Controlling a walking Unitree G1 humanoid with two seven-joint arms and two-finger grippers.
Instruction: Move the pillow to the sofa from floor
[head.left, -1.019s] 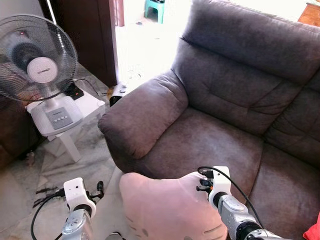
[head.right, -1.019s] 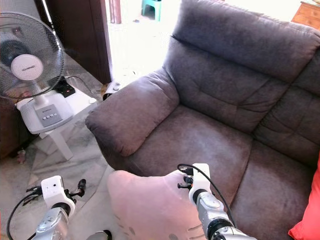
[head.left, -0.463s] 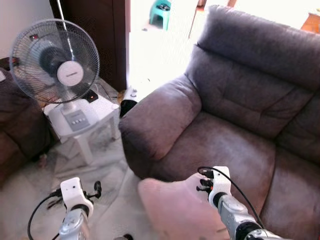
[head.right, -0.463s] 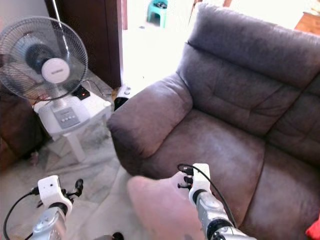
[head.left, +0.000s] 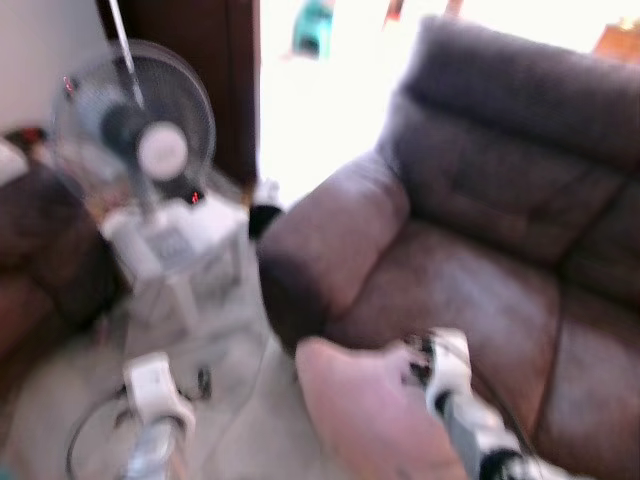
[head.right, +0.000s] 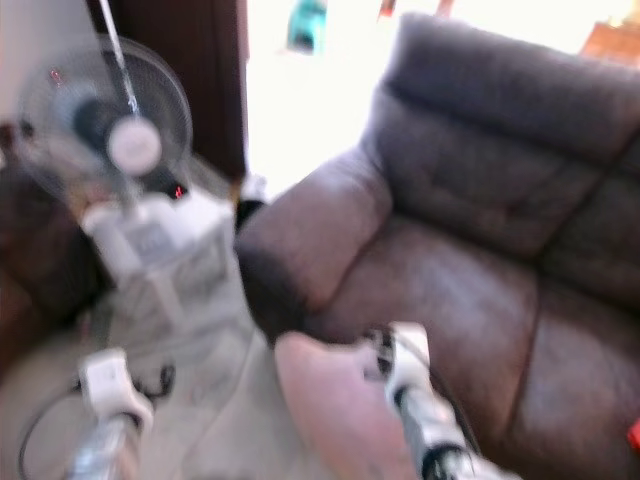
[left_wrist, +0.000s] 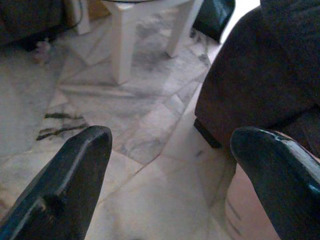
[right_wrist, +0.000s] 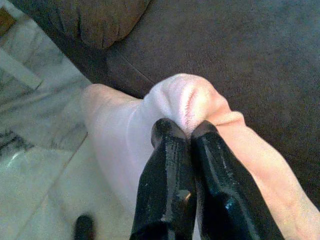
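Pink and soft, the pillow (right_wrist: 170, 105) is bunched up between the fingers (right_wrist: 170, 165) of my right gripper (right_wrist: 189, 131), which are pressed tightly together on a fold of its fabric. In the blurred head views the pillow (head.left: 370, 410) hangs at about 6 o'clock, in front of the sofa (head.left: 480, 250), its far edge reaching over the front lip of the seat cushion while the rest of it is over the floor (left_wrist: 125, 150). My right arm (head.left: 460, 410) comes up from 5 o'clock, just beside the pillow's right edge.

My left gripper (left_wrist: 170, 165) sits low at 7 o'clock, holding nothing, its two black fingers (left_wrist: 70, 175) spread wide apart over the grey marble floor. Beyond them I see the dark base corner of the sofa (left_wrist: 250, 90) and a pink edge of the pillow (left_wrist: 250, 205) next to one finger.

At 10 o'clock a standing fan (head.left: 140, 140) rests on a small white table (head.left: 185, 240), whose legs (left_wrist: 125, 45) stand on the marble. Bright daylight floods through the doorway (head.left: 320, 90) at 12 o'clock, beside the sofa's left armrest (head.left: 320, 240).
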